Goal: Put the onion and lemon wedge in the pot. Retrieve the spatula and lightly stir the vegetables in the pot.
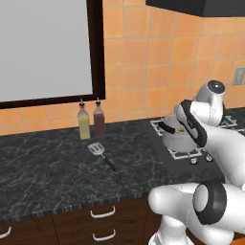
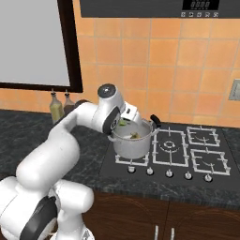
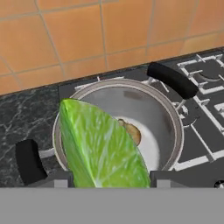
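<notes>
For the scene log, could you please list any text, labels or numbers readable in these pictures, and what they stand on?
No text can be read.
Panel above the stove: a lit display and a row of small buttons, too small and blurred to read.
Two bottles: no legible labels.
Stove knobs: no visible markings.

The pot (image 2: 132,140) sits on the stove's (image 2: 187,154) front-left burner, the onion (image 3: 132,131) inside it. The spatula (image 1: 101,154) lies on the counter (image 1: 48,167) left of the stove, before two bottles (image 1: 91,120).

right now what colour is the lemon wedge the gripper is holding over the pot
Yellow-green with paler streaks. The lemon wedge shows best in the hand view, above the pot.
</notes>
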You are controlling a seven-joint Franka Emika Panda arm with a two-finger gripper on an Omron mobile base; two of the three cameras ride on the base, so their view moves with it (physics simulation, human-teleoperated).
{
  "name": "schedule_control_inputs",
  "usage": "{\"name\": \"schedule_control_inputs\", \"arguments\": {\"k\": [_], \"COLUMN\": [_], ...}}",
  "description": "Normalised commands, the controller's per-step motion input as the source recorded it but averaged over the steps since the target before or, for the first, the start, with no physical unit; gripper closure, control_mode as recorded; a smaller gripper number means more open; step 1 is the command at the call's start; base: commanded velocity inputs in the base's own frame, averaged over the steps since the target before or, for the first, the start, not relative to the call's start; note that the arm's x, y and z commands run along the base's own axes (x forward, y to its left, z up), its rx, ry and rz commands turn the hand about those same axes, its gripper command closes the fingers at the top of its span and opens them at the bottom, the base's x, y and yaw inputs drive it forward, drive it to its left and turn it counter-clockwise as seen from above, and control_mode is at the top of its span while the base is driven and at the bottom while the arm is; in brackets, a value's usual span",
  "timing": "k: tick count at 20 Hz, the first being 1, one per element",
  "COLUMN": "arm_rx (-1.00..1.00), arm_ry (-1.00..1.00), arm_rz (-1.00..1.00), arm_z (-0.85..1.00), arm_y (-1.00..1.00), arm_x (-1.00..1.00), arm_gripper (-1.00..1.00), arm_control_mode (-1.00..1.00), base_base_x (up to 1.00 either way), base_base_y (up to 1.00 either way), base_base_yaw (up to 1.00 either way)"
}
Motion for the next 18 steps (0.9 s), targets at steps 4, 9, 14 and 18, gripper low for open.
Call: {"name": "schedule_control_inputs", "arguments": {"k": [4, 9, 14, 18], "arm_rx": [0.00, 0.00, 0.00, 0.00], "arm_ry": [0.00, 0.00, 0.00, 0.00], "arm_rz": [0.00, 0.00, 0.00, 0.00], "arm_z": [-0.33, -0.43, -0.42, -0.48], "arm_y": [-0.06, -0.16, -0.02, -0.13], "arm_x": [0.76, 0.34, 0.20, 0.24], "arm_gripper": [1.00, 1.00, 1.00, 1.00], "arm_control_mode": [-1.00, -1.00, -1.00, -1.00], "base_base_x": [0.00, 0.00, 0.00, 0.00], "base_base_y": [0.00, 0.00, 0.00, 0.00], "base_base_yaw": [0.00, 0.00, 0.00, 0.00]}}
